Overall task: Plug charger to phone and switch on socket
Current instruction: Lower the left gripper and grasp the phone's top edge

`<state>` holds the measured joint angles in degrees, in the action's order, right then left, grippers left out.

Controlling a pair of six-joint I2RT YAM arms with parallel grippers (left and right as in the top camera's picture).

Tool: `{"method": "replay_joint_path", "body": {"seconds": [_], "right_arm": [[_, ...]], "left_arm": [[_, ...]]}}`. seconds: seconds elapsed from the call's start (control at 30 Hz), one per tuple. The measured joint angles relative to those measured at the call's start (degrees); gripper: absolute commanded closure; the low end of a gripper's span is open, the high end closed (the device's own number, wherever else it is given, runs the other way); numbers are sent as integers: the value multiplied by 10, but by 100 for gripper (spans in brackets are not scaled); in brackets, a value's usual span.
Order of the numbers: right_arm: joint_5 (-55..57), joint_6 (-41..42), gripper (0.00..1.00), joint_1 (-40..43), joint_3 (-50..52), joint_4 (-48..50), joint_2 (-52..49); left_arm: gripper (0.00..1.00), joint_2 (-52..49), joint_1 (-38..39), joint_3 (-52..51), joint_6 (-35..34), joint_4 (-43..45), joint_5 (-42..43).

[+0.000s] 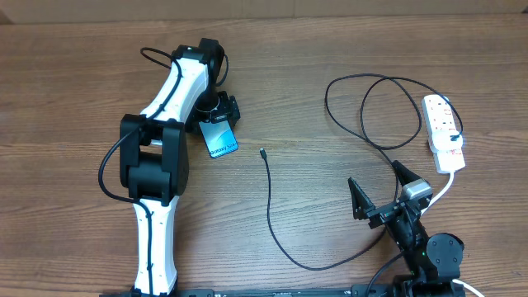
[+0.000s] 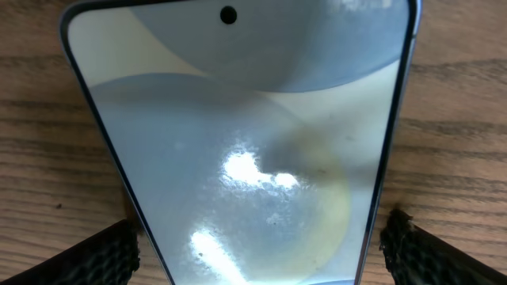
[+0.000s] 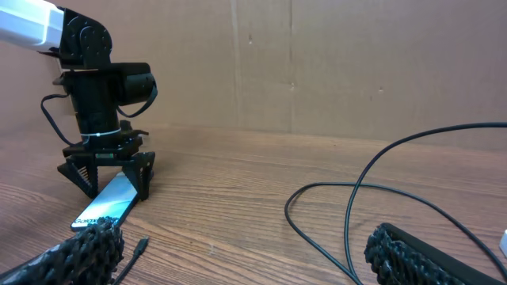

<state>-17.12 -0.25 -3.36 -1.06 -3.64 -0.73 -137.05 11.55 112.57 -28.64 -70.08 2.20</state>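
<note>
Left tool (image 1: 219,121), spread, straddles the phone (image 1: 221,141) at its end; right tool (image 1: 381,188) spread, well apart.

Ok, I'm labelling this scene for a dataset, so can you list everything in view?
slim smartphone with a blue-teal screen: one, dark-rimmed, left of centre
thin black charger cable: one, black, free tip mid-table, looping toward the strip
white elongated power strip: one, white with red marks, far right
wooden table: one, brown
cardboard backdrop: one, tan, behind
left arm: one, white-and-black
right arm: one, black
left pincer: one, black, open, straddling the smartphone
right pincer: one, black, open, empty
</note>
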Motion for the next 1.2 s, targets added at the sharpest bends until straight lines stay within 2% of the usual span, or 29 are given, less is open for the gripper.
{"method": "replay_joint_path", "body": {"seconds": [0.07,0.27,0.47,0.57,0.73,0.9,1.13,1.2], "right_arm": [[0,0,0,0,0,0,0],[0,0,0,0,0,0,0],[0,0,0,0,0,0,0],[0,0,0,0,0,0,0],[0,0,0,0,0,0,0],[0,0,0,0,0,0,0],[0,0,0,0,0,0,0],[0,0,0,0,0,0,0]], "left_arm": [[8,-1,-2,0,0,0,7],[23,-3,-3,3,3,-5,21],[29,-3,-3,4,26,-15,39],[26,-3,-3,4,43,-20,45],[7,-4,3,5,61,-21,54],[4,-4,9,5,47,-11,42],[25,-5,14,5,19,-4,17],[35,-5,12,5,18,-4,21]]}}
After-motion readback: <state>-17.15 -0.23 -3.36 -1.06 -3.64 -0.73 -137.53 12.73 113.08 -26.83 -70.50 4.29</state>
